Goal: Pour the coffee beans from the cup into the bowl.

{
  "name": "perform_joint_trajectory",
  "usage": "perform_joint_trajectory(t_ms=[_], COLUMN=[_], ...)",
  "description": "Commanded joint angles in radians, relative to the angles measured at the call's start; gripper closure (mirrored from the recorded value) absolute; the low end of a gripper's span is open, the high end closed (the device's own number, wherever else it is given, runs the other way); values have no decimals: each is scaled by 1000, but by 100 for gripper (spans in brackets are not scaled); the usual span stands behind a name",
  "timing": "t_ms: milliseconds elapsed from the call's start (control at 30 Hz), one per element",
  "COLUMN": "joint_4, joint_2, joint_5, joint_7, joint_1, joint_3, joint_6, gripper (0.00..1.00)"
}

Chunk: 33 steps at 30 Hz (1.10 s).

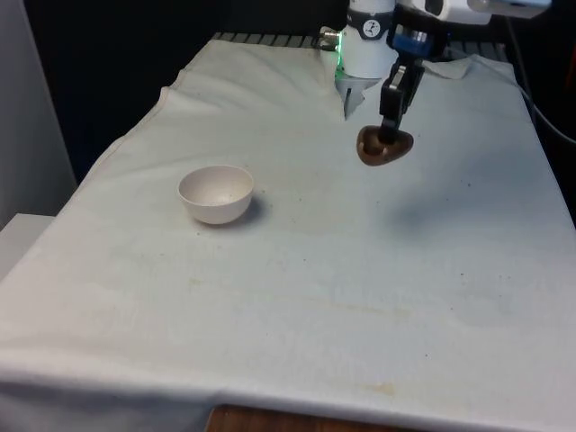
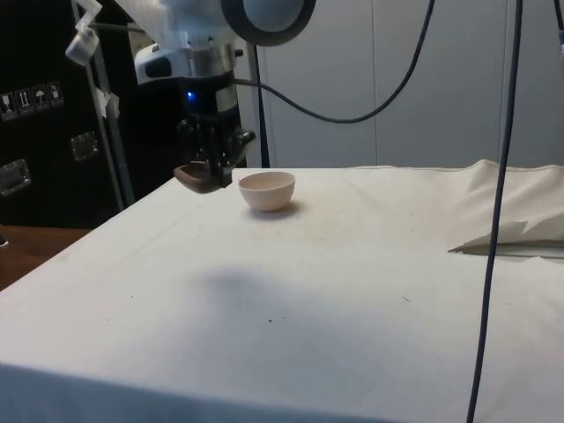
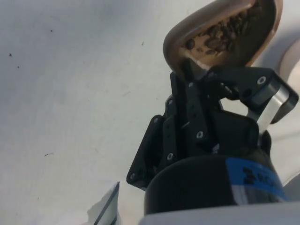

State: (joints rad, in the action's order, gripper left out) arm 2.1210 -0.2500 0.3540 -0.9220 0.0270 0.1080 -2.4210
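Holding: the gripper [image 1: 389, 137] was clamped on the rim of the brown cup [image 1: 384, 148], carried above the cloth.
Contents: coffee beans [image 3: 224, 33] lay inside the cup.
Bowl: the white bowl [image 1: 216, 193] stood upright on the white cloth [image 1: 360, 297], well apart from the cup, toward the front view's left.
Clearance: open cloth lay between cup and bowl; the cloth's near edge was far from both.

The cup [image 1: 384, 147] is brown, holds dark coffee beans [image 3: 224, 33], and hangs above the cloth right of centre in the front view's upper part. The bowl [image 1: 216, 193] is white, upright, resting left of centre.
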Motion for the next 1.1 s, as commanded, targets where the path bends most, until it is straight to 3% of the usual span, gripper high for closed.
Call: perform_joint_trajectory(t_ms=[0, 1067], joint_4=[-4, -57], joint_2=[7, 36], joint_5=[-7, -88], joint_7=[4, 47], joint_1=[-2, -20], joint_3=[-1, -28], joint_6=[13, 79], gripper=[100, 100])
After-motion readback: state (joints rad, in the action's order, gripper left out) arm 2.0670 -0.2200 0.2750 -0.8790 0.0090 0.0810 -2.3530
